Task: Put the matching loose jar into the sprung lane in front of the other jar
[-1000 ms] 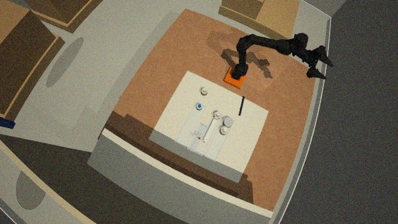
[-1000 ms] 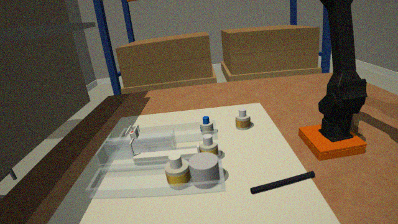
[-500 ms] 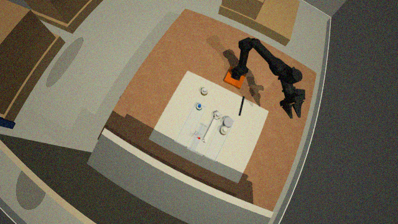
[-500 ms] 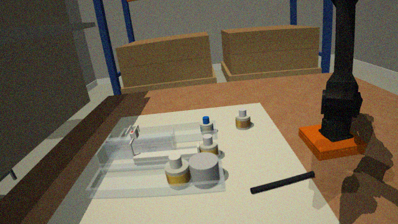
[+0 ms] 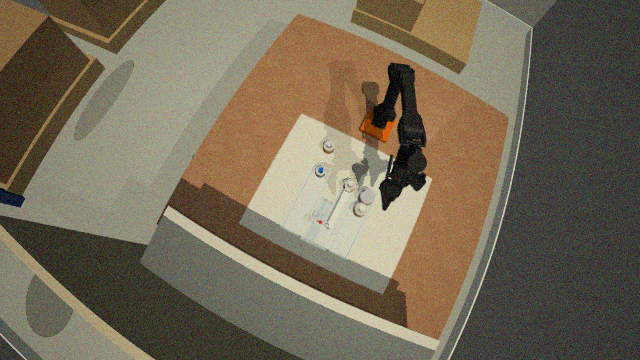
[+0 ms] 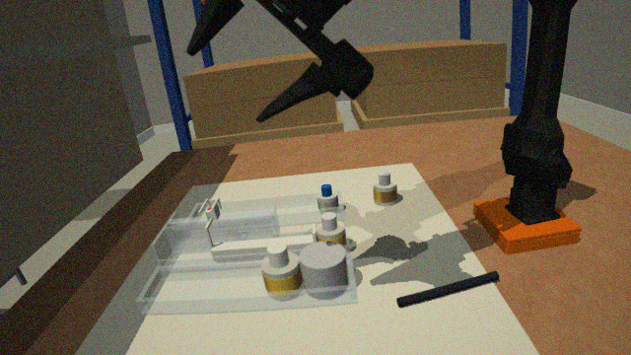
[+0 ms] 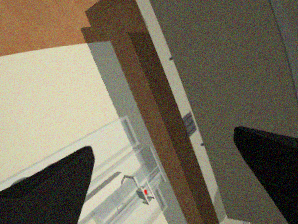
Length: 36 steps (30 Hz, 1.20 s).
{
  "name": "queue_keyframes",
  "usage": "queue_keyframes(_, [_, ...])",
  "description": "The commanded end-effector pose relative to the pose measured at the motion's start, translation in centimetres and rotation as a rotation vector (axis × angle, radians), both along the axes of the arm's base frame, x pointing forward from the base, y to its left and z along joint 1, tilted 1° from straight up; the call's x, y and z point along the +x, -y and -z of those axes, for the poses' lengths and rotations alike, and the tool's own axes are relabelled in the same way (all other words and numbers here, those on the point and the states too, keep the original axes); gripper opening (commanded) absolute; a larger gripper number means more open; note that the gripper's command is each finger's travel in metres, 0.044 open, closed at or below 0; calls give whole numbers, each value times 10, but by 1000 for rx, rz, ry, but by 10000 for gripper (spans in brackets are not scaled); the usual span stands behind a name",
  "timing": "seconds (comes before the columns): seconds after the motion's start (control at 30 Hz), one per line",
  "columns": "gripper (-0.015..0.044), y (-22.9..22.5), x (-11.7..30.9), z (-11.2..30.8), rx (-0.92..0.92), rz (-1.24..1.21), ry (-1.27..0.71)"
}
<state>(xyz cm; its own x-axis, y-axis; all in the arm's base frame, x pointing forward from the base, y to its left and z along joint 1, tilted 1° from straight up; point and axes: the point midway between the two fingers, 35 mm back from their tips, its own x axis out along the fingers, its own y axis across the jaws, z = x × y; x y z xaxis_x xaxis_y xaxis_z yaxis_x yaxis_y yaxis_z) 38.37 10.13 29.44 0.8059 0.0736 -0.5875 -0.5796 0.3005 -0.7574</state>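
Note:
A loose jar [image 5: 328, 146] [image 6: 385, 193] with a white cap and amber band stands upright on the white mat, outside the clear lanes. A similar jar [image 5: 349, 184] [image 6: 329, 233] stands upright in the middle lane, at the front end of the long white pusher part [image 5: 338, 206] [image 6: 263, 248]. Its lower part is partly hidden in the exterior view by the grey cylinder. My gripper [image 6: 225, 86] [image 7: 164, 143] is open and empty, high above the table. No jar shows between its fingers in the wrist view.
A blue-capped jar [image 5: 320, 170] [image 6: 326, 201] stands at one outer lane's front. In the other outer lane stand an amber-banded jar [image 5: 360, 208] [image 6: 281, 276] and a grey cylinder [image 5: 366, 195] [image 6: 322, 267]. A black rod [image 6: 449, 289] lies on the mat [image 6: 419, 330].

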Motion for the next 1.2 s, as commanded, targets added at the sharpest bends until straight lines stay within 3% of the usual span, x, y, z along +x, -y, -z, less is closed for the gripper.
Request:
queue_keyframes(0.0, [440,62,-2,38,59,199,-150])
queue_keyframes(0.27, [440,172,-49,104,216,626,-431])
queue_keyframes(0.53, [440,248,-142,157,472,1121,-706])
queue_keyframes(0.67, [440,260,-175,168,566,1272,-782])
queue_keyframes(0.93, [440,261,-176,170,568,1275,-783])
queue_keyframes(1.17, [440,261,-177,204,567,1275,-783])
